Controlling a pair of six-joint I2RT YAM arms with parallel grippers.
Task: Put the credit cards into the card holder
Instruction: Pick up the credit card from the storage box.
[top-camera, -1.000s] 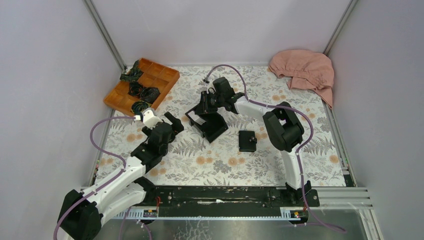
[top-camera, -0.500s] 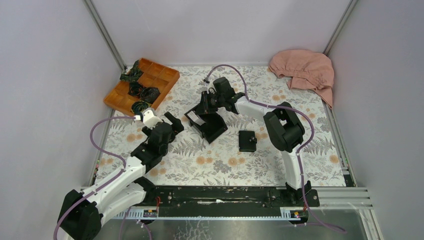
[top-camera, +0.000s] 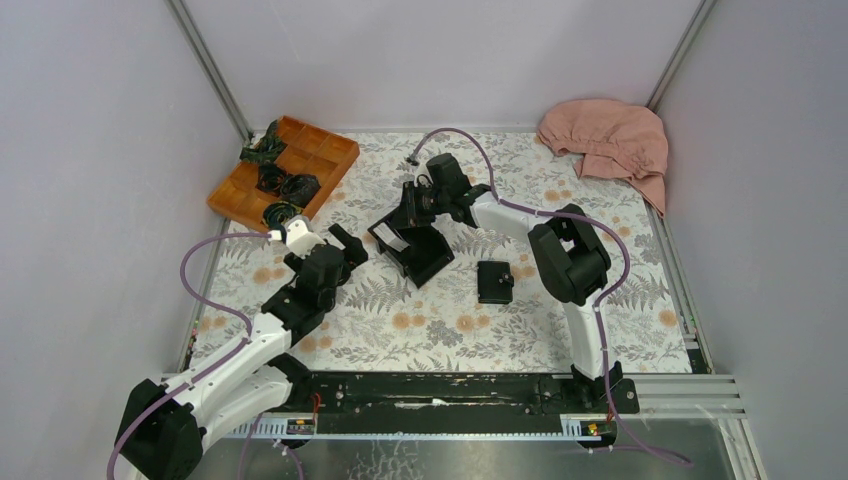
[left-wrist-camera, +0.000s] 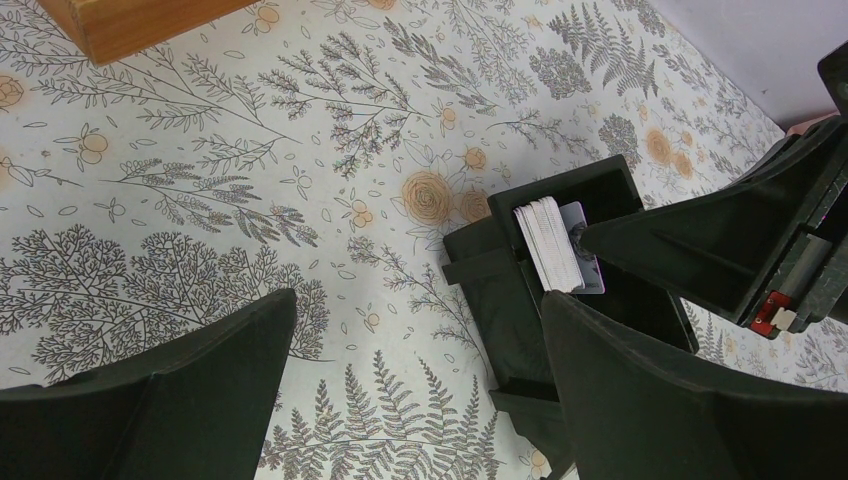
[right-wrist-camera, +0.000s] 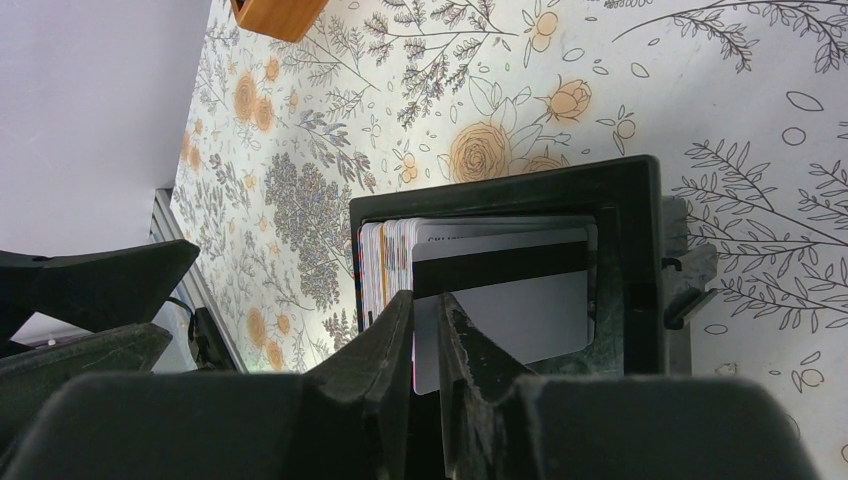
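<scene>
Hardly anything has shifted over the last 1 second: the right gripper (right-wrist-camera: 427, 310) has only drawn its 2 fingers a little closer inside the black box (right-wrist-camera: 630, 260).

Credit cards (right-wrist-camera: 385, 260) stand on edge in that box, so their top edges offer a hold from above. The right gripper's fingers sit nearly together, 1 on each side of the front card (right-wrist-camera: 520, 300), seemingly pinching it, though actual contact is hard to confirm. On the box's left, the left gripper (left-wrist-camera: 418, 330) hovers with fingers spread wide and empty, probably waiting to steady things. The card holder (top-camera: 494, 281) lies flat near the box's right side, apparently closed, within the right arm's easy reach, but drawing out a card likely comes first.
</scene>
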